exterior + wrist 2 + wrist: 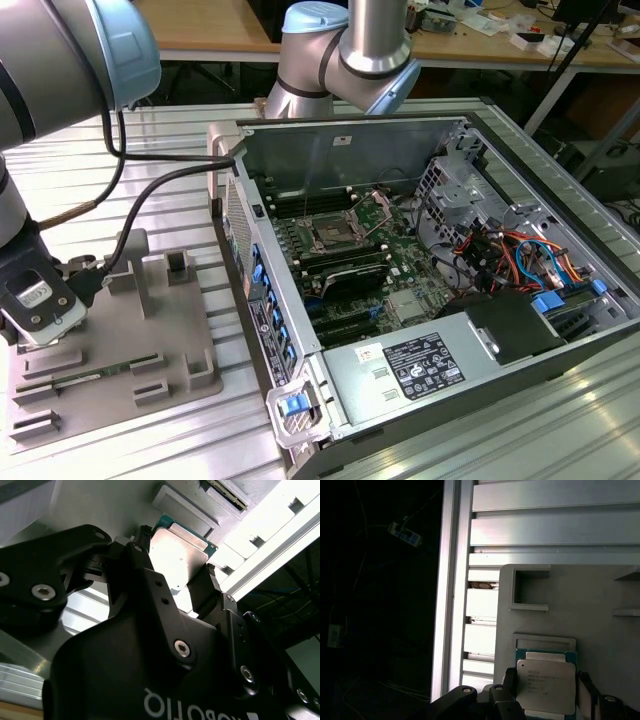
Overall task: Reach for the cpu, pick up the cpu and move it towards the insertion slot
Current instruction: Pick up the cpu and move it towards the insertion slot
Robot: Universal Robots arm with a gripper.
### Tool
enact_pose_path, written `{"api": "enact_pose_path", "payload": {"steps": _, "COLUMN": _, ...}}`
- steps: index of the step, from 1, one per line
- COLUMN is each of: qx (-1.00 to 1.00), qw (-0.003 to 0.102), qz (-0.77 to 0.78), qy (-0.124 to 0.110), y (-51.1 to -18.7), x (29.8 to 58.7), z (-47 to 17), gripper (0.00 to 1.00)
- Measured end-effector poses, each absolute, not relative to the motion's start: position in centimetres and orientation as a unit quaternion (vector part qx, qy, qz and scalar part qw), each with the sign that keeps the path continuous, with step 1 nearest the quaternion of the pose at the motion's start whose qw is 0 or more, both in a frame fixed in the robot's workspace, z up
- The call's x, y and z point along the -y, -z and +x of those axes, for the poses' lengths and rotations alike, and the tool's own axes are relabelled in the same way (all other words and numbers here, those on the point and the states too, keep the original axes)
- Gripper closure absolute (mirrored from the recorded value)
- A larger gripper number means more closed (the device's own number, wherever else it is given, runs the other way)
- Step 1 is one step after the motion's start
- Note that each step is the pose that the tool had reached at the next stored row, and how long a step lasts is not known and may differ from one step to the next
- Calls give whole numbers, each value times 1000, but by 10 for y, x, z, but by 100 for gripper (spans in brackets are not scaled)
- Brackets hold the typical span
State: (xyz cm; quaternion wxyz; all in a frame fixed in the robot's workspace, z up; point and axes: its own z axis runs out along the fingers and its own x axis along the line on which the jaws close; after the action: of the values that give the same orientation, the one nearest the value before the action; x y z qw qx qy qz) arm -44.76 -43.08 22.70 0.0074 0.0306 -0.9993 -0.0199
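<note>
Ribbed metal surface (150, 140) carries one grey tray (170, 340) and one open computer case (450, 150). At the tray, on the exterior view's left, the gripper (42, 325) has its two jaws closed on the single cpu (175, 550), close over the tray. One insertion slot (330, 237) lies well apart, inside the case.

Arm (55, 60) stooped low at exterior view's left, pincer (176, 551) closed on the cpu (545, 685)
</note>
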Motion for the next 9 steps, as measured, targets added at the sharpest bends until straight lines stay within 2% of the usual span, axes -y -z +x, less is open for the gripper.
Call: {"api": "enact_pose_path", "payload": {"steps": 9, "qx": 999, "qw": 7, "qz": 31, "qy": 21, "y": -231, "x": 431, "z": -448, "gripper": 45}}
